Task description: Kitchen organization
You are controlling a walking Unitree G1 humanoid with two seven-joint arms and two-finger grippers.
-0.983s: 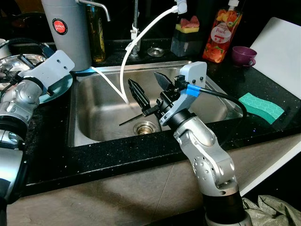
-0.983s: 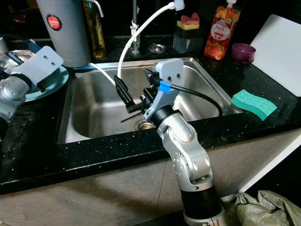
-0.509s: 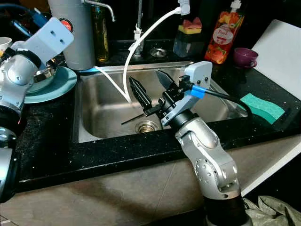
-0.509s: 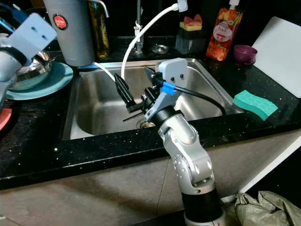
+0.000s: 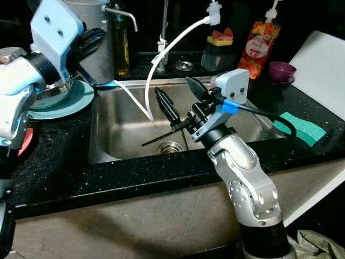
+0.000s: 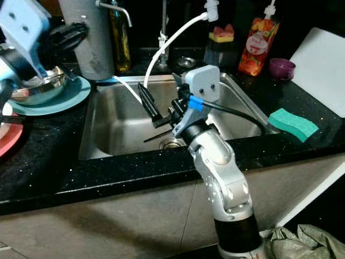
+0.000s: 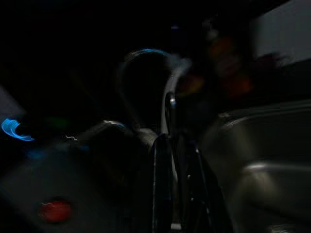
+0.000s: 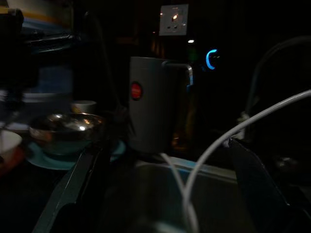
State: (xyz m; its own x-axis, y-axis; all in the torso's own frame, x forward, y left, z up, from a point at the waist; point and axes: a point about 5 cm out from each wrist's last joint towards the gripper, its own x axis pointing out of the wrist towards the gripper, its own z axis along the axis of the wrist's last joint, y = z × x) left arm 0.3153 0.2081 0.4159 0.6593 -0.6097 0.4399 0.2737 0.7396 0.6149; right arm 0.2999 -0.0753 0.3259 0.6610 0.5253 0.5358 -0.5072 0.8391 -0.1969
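Observation:
My right gripper (image 5: 180, 100) hangs open over the steel sink (image 5: 121, 127), its two black fingers spread wide with nothing between them. The drain (image 5: 171, 147) lies just below it. My left gripper (image 5: 92, 39) is raised at the back left in front of the tall grey dispenser (image 6: 89, 38); its fingers look closed on something thin and dark. Below it a steel bowl (image 6: 33, 89) rests on a teal plate (image 6: 64, 98) on the black counter. A red plate (image 6: 6, 136) lies nearer me at the left edge.
A white hose (image 5: 178, 43) arcs from the tap into the sink, close to the right gripper. Behind the sink stand an oil bottle (image 5: 123, 48), a sponge holder (image 5: 218, 48) and an orange bottle (image 5: 259, 46). To the right lie a purple cup (image 5: 281, 71), a green sponge (image 5: 301, 128) and a white board (image 5: 323, 65).
My left arm has lifted off the plate area and swung up toward the grey dispenser. The camera has shifted a little. The right gripper stays open over the sink.

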